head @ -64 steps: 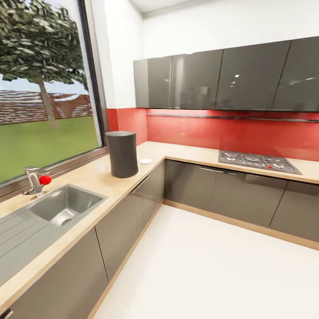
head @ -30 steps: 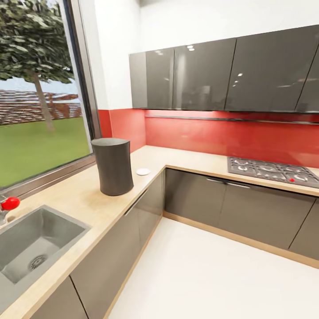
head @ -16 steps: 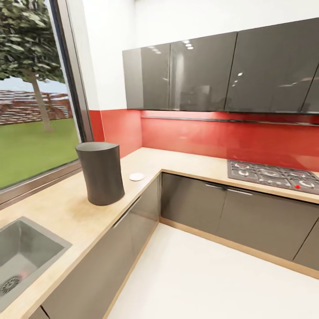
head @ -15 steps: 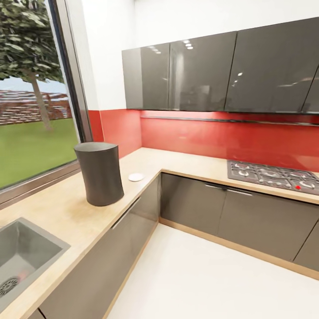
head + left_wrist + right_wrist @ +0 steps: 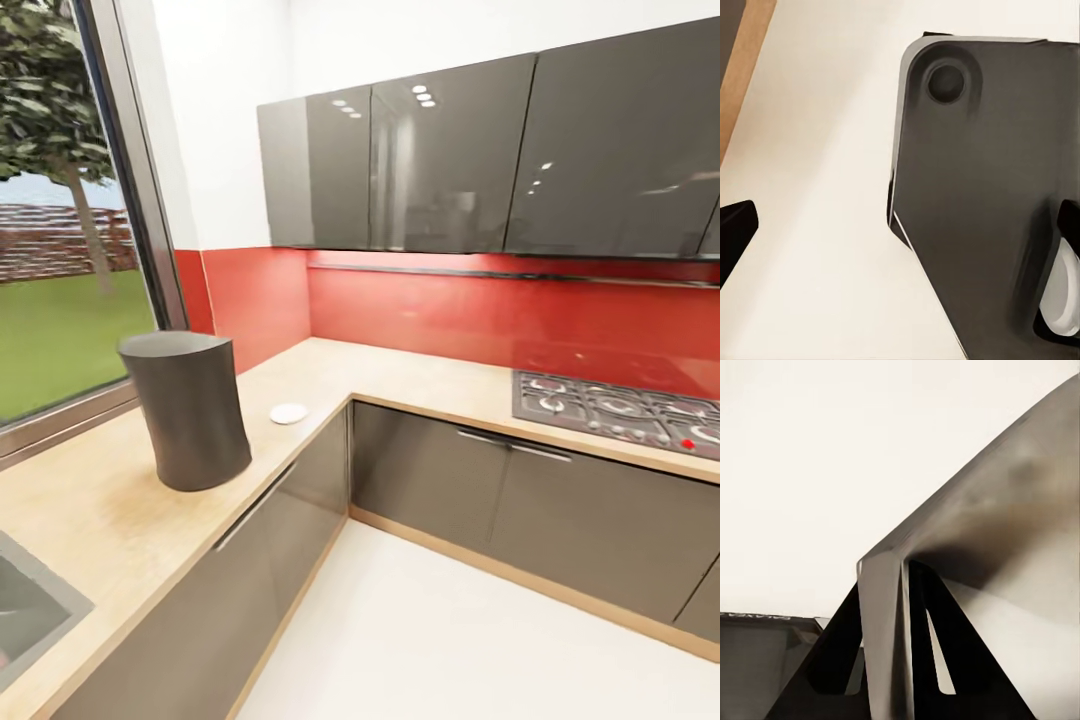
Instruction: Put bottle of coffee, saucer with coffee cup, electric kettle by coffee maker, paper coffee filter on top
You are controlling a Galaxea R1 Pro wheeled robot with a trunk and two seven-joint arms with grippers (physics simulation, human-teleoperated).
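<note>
Left gripper hangs with its jaws spread wide and nothing between them. One dark fingertip sits well clear of the robot's dark base panel, and the other overlaps that panel's far side. On the right arm, two dark wedge-shaped parts of the right gripper grip a grey part of a held object. Those jaws are closed on it.

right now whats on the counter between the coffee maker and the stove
The saucer near the coffee maker; the rest of the countertop up to the stove is bare, per the head view.
</note>
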